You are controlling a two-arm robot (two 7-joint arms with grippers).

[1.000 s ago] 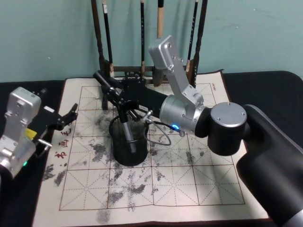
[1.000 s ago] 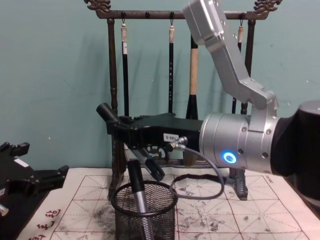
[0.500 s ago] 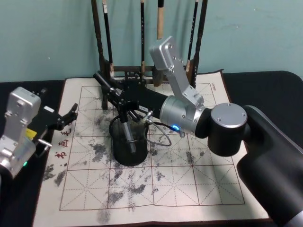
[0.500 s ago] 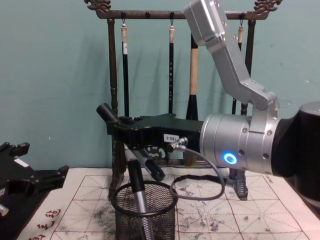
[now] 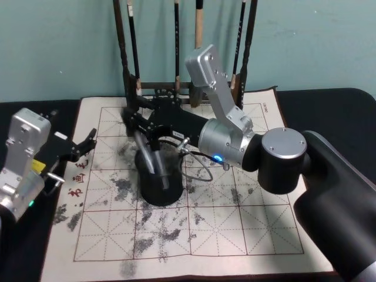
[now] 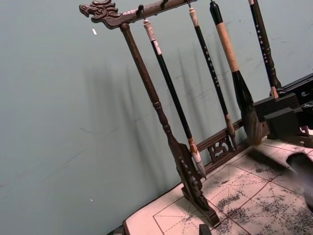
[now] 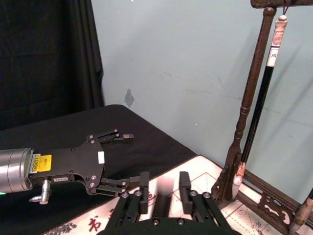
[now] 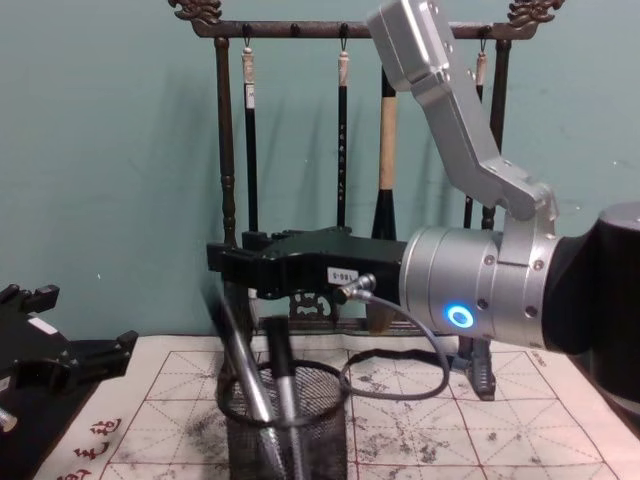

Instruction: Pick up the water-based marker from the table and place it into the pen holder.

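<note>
The black water-based marker (image 8: 235, 345) leans blurred inside the black mesh pen holder (image 8: 320, 440), its top tilted to the left over the rim. In the head view the marker (image 5: 143, 151) slants into the pen holder (image 5: 158, 191). My right gripper (image 8: 225, 265) hovers just above the holder and is open; in the right wrist view the right gripper (image 7: 164, 188) has nothing between its fingers. A second pen (image 8: 278, 350) stands nearly upright in the holder. My left gripper (image 5: 89, 141) rests open at the mat's left edge.
A tall dark wooden brush rack (image 8: 340, 25) with several hanging brushes stands right behind the holder. The ink-stained grid mat (image 5: 235, 223) covers the black table. A grey cable (image 8: 390, 385) loops under my right wrist.
My right gripper has let go of the marker, which it held tilted above the holder. The marker has dropped into the holder and leans left. The left arm has not moved.
</note>
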